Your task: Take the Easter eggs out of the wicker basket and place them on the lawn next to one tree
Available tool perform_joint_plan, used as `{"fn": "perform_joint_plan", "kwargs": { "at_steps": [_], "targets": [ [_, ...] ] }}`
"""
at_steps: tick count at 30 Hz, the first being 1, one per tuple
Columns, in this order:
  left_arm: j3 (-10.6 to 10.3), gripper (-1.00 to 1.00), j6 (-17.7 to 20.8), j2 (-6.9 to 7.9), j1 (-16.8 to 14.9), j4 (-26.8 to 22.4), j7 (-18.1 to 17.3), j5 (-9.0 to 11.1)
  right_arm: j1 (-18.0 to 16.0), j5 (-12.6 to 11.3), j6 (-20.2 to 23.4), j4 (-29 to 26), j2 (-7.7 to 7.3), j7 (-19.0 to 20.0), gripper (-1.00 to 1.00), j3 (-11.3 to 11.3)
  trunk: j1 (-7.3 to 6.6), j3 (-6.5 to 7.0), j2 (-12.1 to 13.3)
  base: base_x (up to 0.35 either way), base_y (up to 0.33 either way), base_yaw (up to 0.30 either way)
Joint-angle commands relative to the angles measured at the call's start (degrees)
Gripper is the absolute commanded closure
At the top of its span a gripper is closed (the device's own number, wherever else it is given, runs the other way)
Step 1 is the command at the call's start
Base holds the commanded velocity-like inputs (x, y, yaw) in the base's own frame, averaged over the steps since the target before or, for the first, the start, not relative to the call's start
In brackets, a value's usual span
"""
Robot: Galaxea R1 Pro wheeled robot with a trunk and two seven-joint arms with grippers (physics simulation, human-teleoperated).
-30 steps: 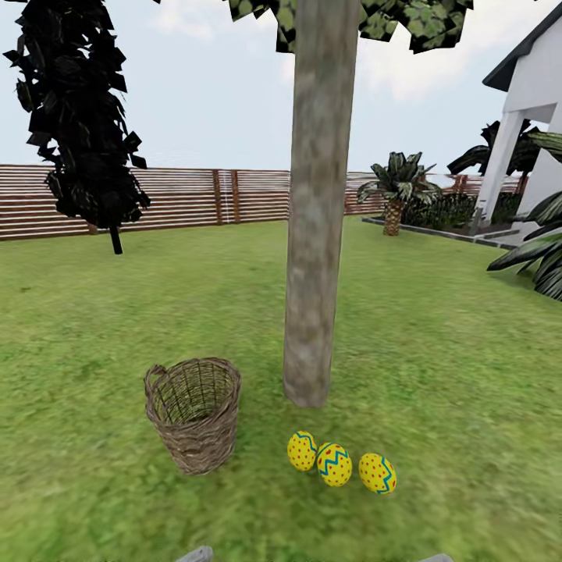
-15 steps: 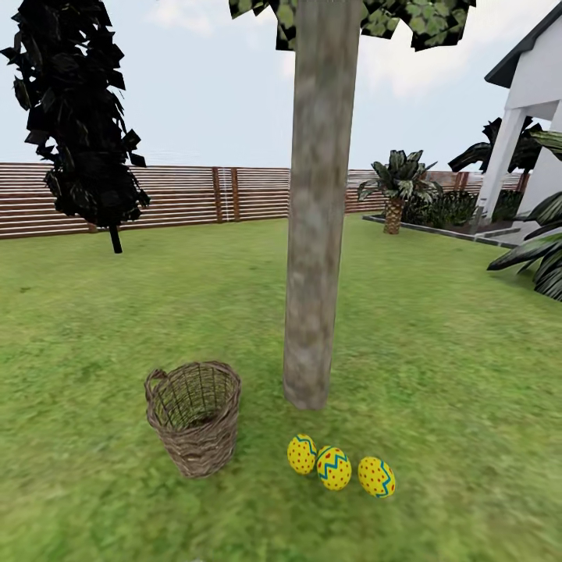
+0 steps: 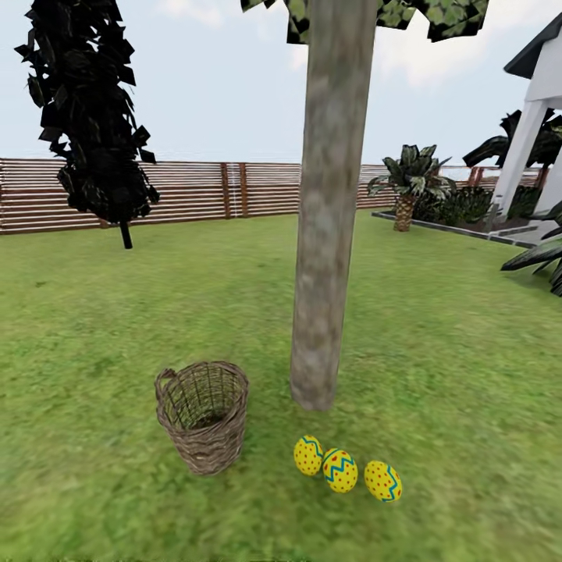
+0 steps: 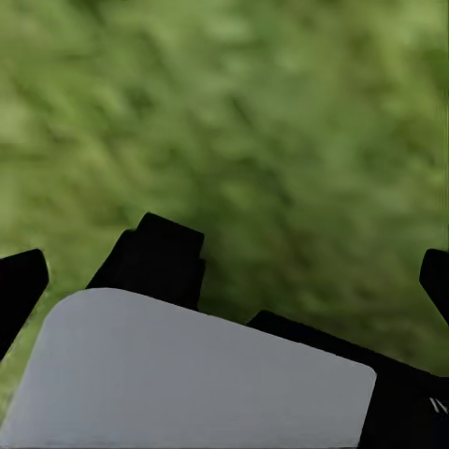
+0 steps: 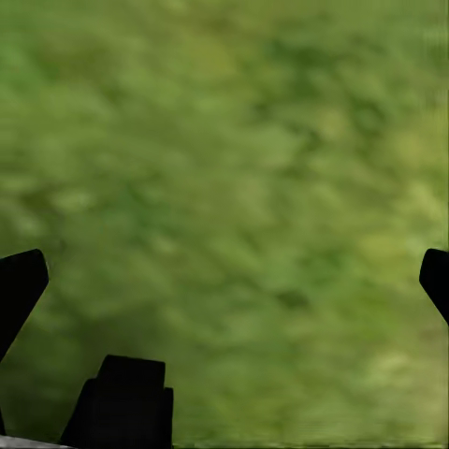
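**Three eggs on grass by the trunk, basket beside them**

Head view: the three Easter eggs (image 3: 340,470) lie in a row on the lawn (image 3: 437,343), just in front of the tree (image 3: 321,234) w/ the thick pale mottled trunk. Left two eggs touch or nearly touch; third sits just apart. The wicker basket (image 3: 204,414) stands upright on the grass near the trunk base; its visible inside holds no egg.

Background: slat fence (image 3: 187,191), dark-foliage tree (image 3: 94,125), palm (image 3: 410,183), white house (image 3: 538,117).

Wrist views: left gripper (image 4: 224,271) and right gripper (image 5: 224,271) both w/ fingertips spread wide at the frame edges, nothing between them, blurred grass below.
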Motion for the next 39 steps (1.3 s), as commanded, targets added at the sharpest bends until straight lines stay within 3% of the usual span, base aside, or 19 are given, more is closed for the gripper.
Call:
{"fn": "perform_joint_plan", "kwargs": {
  "at_steps": [1,4,7,39],
  "targets": [
    [-0.48,-1.00,-0.21,0.39,0.10,0.07,0.10,0.44,0.13,0.35,-0.36,0.32,-0.04,-0.11,-1.00,-0.42,-0.01,-0.14,-0.03,0.000,0.000,0.133],
    [-0.48,-1.00,-0.65,2.12,0.34,0.06,0.04,0.41,0.51,0.38,-0.37,0.42,0.23,-0.10,-1.00,-0.42,-0.01,-0.41,-0.03,0.000,0.000,0.134],
    [-0.48,-1.00,-0.74,2.90,0.38,0.06,0.01,0.34,0.67,0.39,-0.39,0.44,0.29,-0.06,-1.00,-0.42,-0.01,-0.67,-0.03,0.000,0.000,0.135],
    [-0.50,-1.00,-0.70,2.96,0.43,0.05,0.01,0.37,0.75,0.30,-0.90,0.19,0.31,0.07,-1.00,-0.42,-0.01,-3.52,-0.03,0.000,0.000,0.135]
  ]
}}
